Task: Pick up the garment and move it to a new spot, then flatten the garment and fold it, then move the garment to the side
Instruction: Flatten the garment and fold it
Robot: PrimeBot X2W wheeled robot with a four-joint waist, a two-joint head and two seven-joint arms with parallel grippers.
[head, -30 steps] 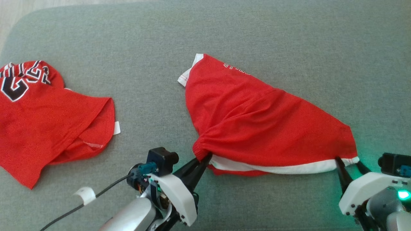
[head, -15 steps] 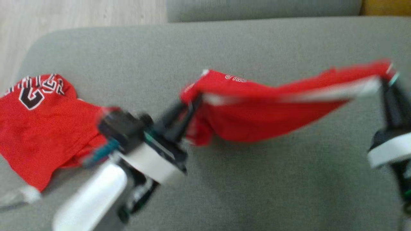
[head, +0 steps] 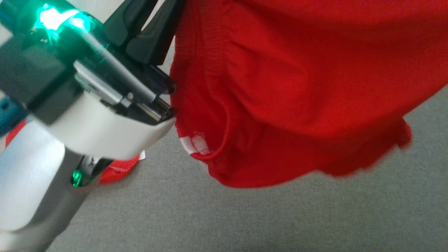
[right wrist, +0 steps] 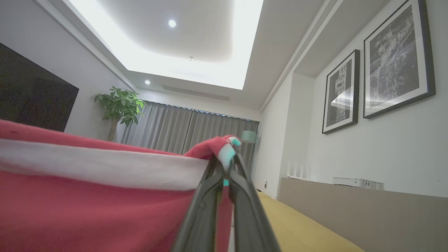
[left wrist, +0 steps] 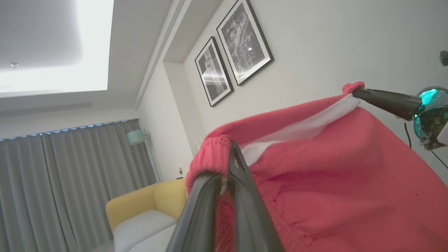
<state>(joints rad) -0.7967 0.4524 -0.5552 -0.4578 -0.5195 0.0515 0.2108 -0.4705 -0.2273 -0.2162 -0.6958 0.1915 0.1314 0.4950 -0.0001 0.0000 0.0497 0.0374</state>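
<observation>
The red garment [head: 297,87] hangs in the air above the grey cushion [head: 245,217], stretched between both grippers. In the head view my left gripper [head: 154,21] is close to the camera at the upper left, shut on the garment's gathered red edge. The left wrist view shows the left gripper [left wrist: 229,150] pinching that bunched waistband of the garment [left wrist: 332,168], with my right gripper [left wrist: 357,92] clamped on the far corner. In the right wrist view, the right gripper [right wrist: 224,154] is shut on the corner by the white band of the garment [right wrist: 87,210].
A second red garment [head: 119,171] lies on the cushion, mostly hidden behind my left arm. A yellow armchair [left wrist: 140,206] stands by the curtains. Framed pictures [left wrist: 234,52] hang on the wall.
The right gripper has shut on the garment's white-banded corner. Both grippers have lifted the garment off the cushion. The head camera has also moved.
</observation>
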